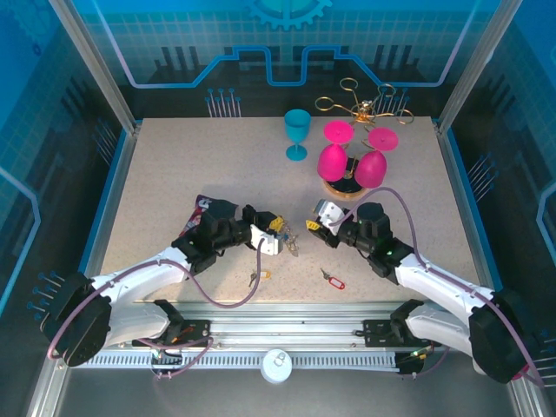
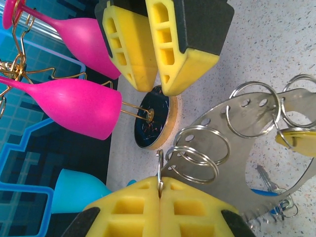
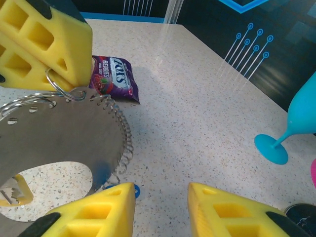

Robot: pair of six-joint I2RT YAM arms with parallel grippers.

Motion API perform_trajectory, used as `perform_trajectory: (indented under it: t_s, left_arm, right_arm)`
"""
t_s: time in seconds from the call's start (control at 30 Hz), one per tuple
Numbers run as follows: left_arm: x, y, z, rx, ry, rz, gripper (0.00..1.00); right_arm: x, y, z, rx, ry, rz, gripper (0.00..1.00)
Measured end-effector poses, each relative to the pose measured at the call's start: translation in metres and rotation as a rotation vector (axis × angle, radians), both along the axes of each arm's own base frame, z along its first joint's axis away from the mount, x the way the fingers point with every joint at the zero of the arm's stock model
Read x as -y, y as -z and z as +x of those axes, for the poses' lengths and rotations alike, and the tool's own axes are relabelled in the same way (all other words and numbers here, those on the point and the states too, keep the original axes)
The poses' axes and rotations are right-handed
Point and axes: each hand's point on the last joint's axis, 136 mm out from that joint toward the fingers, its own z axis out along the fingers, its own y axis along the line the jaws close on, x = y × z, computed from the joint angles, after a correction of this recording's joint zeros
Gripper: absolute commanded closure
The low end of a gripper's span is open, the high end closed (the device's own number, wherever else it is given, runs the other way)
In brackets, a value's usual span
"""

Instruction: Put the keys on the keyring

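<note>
Speckled tabletop (image 1: 174, 191) stretches under both arms. The left gripper (image 2: 159, 195) is clamped tight on 1 thin split ring of the keyring (image 2: 247, 158), near the middle of the table. That pinch is slim, so a nudge could twist the ring free and drop the metal plate. The right gripper (image 3: 160, 197) stands partly open and empty, just beside the plate. 1 red key (image 1: 333, 280) lies loose nearby.

Silver keyring plate (image 3: 54, 133) near purple candy bag (image 3: 113, 76)
</note>
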Motion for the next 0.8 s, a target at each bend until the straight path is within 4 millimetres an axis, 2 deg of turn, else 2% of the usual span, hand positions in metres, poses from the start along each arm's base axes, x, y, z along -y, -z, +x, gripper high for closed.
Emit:
perform_trajectory:
  t_s: [0.13, 0.3, 0.47, 0.8]
  left_arm:
    - [0.000, 0.000, -0.001, -0.005, 0.003, -0.004, 1.00]
    - [0.003, -0.001, -0.005, -0.037, 0.027, -0.028, 1.00]
    - [0.005, -0.001, -0.009, -0.064, 0.044, -0.045, 1.00]
    - [0.005, 0.001, -0.012, -0.096, 0.060, -0.055, 1.00]
  right_arm:
    - [-0.007, -0.001, -0.009, 0.000, -0.067, 0.010, 0.63]
    - [-0.022, -0.002, -0.023, 0.038, -0.194, -0.011, 0.65]
    - [-0.036, -0.004, -0.026, 0.088, -0.272, -0.039, 0.68]
    - [-0.049, -0.004, -0.035, 0.150, -0.369, -0.063, 0.74]
